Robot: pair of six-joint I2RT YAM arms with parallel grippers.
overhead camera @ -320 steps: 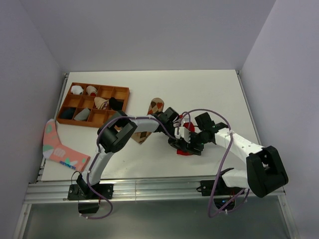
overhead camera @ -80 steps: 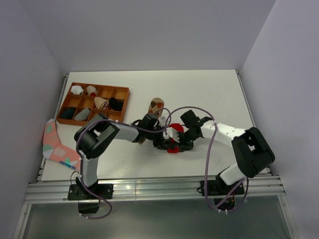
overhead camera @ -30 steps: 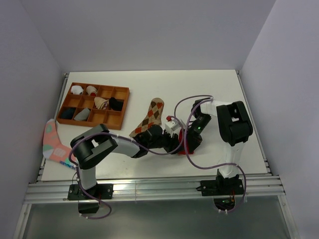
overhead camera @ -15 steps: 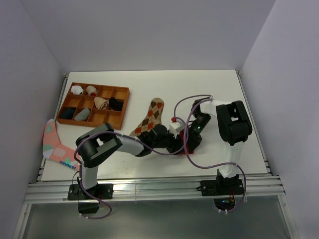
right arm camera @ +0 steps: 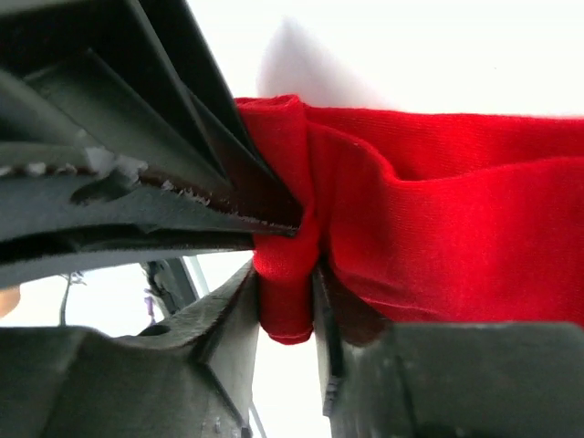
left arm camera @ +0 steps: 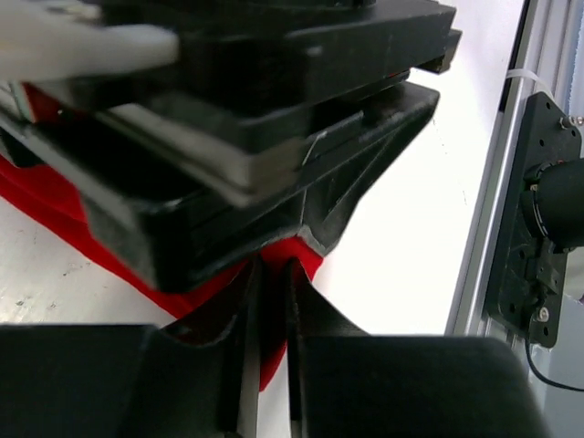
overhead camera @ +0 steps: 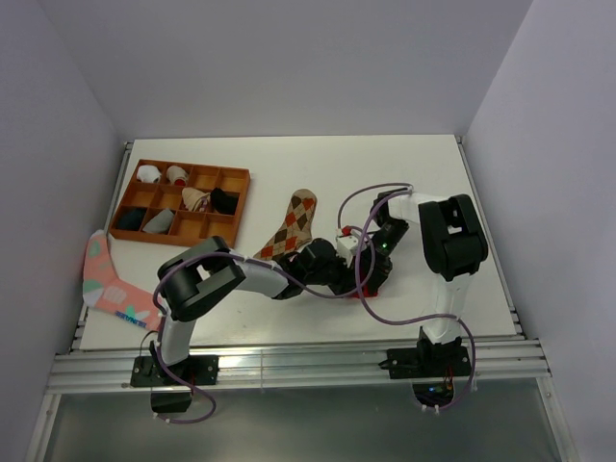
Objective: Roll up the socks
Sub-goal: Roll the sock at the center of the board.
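While your left gripper and right gripper both pinch the bright red fabric sock on the white table, near the tan argyle sock, roll slowly, keeping the fold tight.

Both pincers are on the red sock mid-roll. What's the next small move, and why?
Probably firm up the left pincer on the red sock before the right pincer lets go. The right one pinches a bunched fold of red fabric, while the left's fingers stand almost together at the sock's edge and its hold is unclear. Releasing first might let the fold open.
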